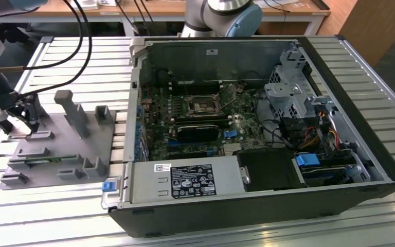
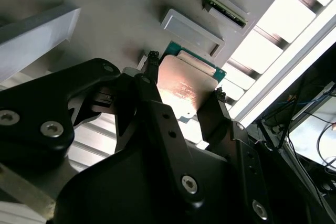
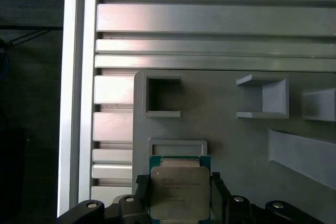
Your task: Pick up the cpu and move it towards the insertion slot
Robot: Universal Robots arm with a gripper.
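While the slatted table (image 1: 47,206) is carrying everything, the open case (image 1: 252,211) is lying on it toward the exterior view's right, with its board facing up. The arm (image 1: 225,15) is rising behind the case. Toward the exterior view's left, the grey plate (image 1: 53,146) is sitting flat on the slats just beside the case, with posts and blocks standing up from it.

The gripper (image 1: 20,121) is hanging over the part of the plate farthest from the case. In the second wrist view the gripper (image 2: 186,75) is holding its black fingers (image 2: 149,93) wide apart on two opposite edges of the cpu (image 2: 184,90). In the first wrist view the fingers (image 3: 218,195) are likewise flanking the cpu (image 3: 180,195) and touching its sides.

The slot (image 1: 201,105) is sitting near the middle of the board, between the case's back wall and the long black card (image 1: 197,132), well apart from the gripper.

The cpu is sitting between the jaws over the plate (image 3: 220,145), with its metal top and green rim showing. It is just beside a shallow pocket (image 3: 177,148). Whether its underside is touching the plate, I cannot tell.
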